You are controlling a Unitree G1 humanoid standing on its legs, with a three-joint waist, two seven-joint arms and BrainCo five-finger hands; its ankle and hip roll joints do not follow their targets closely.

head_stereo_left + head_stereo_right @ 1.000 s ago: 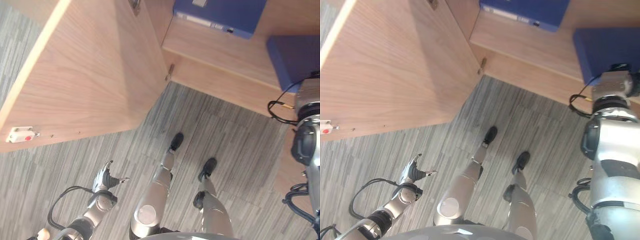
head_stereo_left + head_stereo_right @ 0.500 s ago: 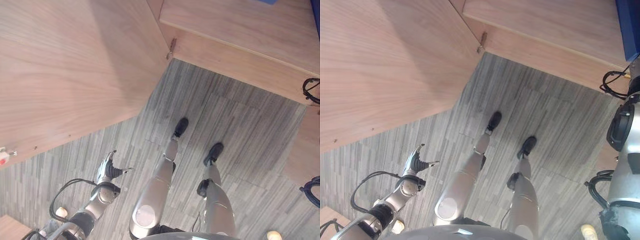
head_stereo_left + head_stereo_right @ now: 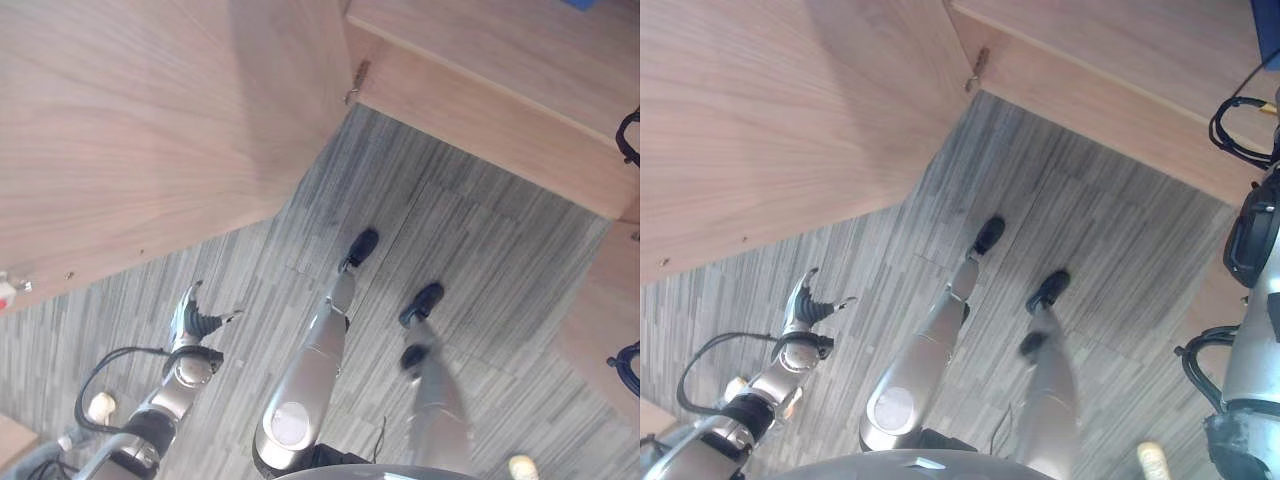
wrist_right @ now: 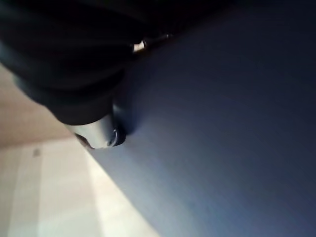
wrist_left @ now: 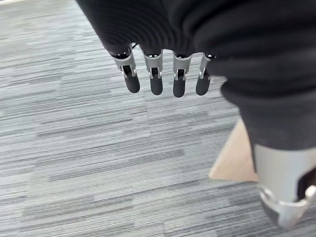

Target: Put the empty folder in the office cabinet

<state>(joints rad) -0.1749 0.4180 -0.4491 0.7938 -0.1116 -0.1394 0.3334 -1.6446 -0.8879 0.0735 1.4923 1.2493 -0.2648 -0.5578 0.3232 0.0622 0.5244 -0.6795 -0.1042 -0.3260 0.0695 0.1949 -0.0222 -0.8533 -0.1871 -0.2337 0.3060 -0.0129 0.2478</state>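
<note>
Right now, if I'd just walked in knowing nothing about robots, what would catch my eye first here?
The big pale wooden cabinet door swung open over the grey striped carpet, covering the upper left of the head views. Next, the blue folder looming right against the right robot hand in its wrist view, beside light wood. The left robot hand hangs low over the carpet, fingers straight, holding nothing.

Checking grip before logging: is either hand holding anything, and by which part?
The left hand hangs open, empty. The right hand presses against the blue folder; where it grips cannot be told.
</note>
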